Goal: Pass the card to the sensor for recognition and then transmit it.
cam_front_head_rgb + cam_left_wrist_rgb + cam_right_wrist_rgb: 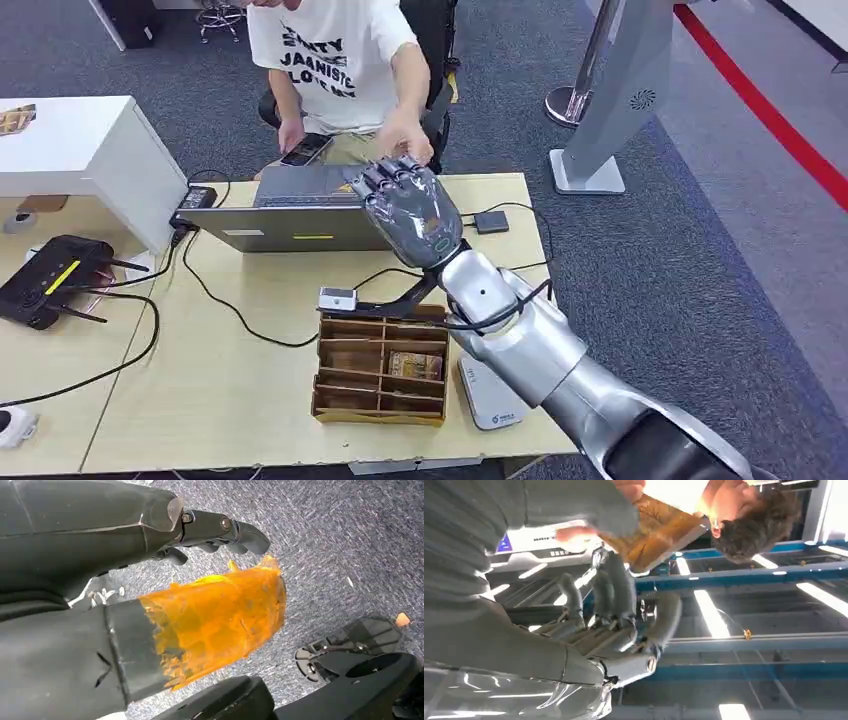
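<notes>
My right hand (408, 208) is raised palm-down over the laptop, just under a seated person's hand (404, 138). In the right wrist view a brown-gold card (659, 526) is in the person's hand (628, 487), just beyond my open fingertips. A white card sensor (490, 400) lies flat on the table near the front edge, beside my right forearm. My left hand (150, 605) hangs over the carpet, its thumb wrapped in orange tape, holding nothing.
A wooden card box (345, 398) with another card (415, 365) in it stands left of the sensor. A grey laptop (290, 215), a small white device (337, 297), a black box (490, 221), cables and a black router (45, 283) share the table.
</notes>
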Controlling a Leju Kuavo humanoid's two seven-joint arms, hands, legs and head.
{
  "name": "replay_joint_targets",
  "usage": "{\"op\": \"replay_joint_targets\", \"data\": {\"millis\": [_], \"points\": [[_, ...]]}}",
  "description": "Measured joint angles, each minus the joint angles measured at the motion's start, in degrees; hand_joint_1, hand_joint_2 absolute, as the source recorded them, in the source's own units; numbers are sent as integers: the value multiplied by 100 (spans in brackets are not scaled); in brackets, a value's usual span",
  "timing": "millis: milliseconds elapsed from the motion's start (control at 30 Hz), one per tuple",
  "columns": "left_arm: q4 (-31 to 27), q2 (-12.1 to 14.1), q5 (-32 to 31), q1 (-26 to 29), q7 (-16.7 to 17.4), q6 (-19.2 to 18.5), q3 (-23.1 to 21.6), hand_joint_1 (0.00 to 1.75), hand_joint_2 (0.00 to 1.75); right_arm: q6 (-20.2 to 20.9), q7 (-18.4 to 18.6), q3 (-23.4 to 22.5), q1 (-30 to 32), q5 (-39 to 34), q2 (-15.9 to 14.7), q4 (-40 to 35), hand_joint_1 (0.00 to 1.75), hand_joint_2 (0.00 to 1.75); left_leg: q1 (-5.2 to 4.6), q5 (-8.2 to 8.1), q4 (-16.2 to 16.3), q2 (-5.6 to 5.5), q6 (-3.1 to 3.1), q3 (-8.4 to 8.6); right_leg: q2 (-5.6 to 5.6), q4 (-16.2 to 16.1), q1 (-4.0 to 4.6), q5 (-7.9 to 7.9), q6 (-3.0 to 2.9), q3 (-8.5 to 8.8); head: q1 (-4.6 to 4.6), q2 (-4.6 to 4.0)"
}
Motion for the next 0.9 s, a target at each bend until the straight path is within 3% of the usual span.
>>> {"op": "replay_joint_targets", "data": {"millis": [367, 567, 900], "points": [[0, 0, 164, 17, -2, 72, 0, 0, 0, -361, -72, 7, 458, -254, 0, -451, 0, 175, 0, 0, 0, 0, 0, 0, 0, 0, 0, -1, 0, 0, 2, 0], [0, 2, 396, 87, -59, 234, 46, 0, 0, -861, -269, 7, 1339, -842, 0, -1478, 0, 175, 0, -9, 0, -2, 0, -3, -1, -1, 0, -10, 0, -1, -2, 0], [0, 9, 614, 245, -140, 385, 247, 0, 0, -911, -726, 15, 2410, -1958, -4, -2560, 0, 175, 0, -10, 0, 1, 0, -3, 1, -3, 0, -13, 0, -4, 0, 0]]}}
